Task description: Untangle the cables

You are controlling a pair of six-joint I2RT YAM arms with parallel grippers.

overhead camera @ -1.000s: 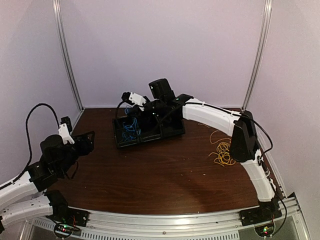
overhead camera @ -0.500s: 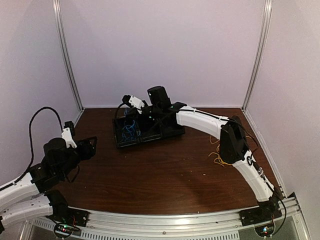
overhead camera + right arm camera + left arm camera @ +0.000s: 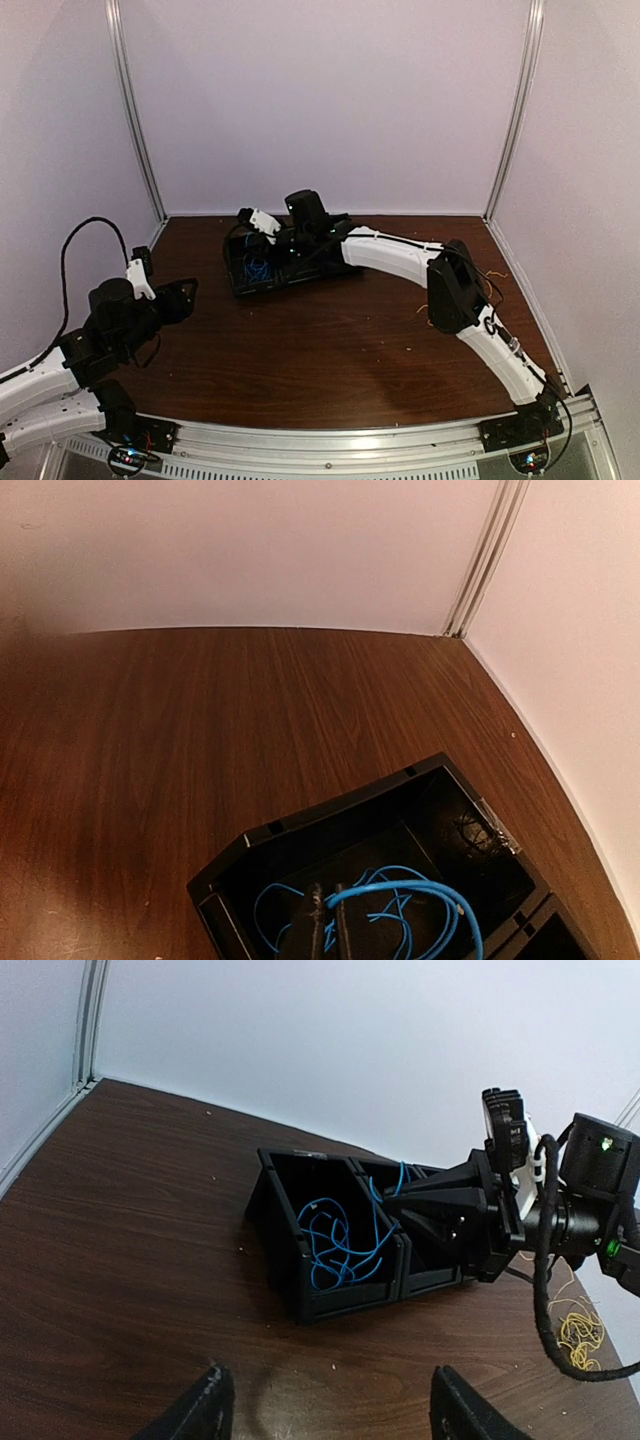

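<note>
Blue thin wire cable [image 3: 340, 1245] lies bundled in the left compartment of the black plastic divided bin [image 3: 285, 1260], one strand pinched by the clamped right gripper [image 3: 326, 900] over that bin; the yellow wire tangle [image 3: 580, 1325] lies loose right of the bin and the left gripper [image 3: 325, 1405] hangs spread and empty on the bin's near side, so untangling is judged part-done.

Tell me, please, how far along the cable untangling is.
Done: blue cables lie in one compartment of the black bin. In hand: the right claw, shut, pinches a strand of them above it. Left: the yellow cables, bundled on the table; left claw open, idle.
</note>
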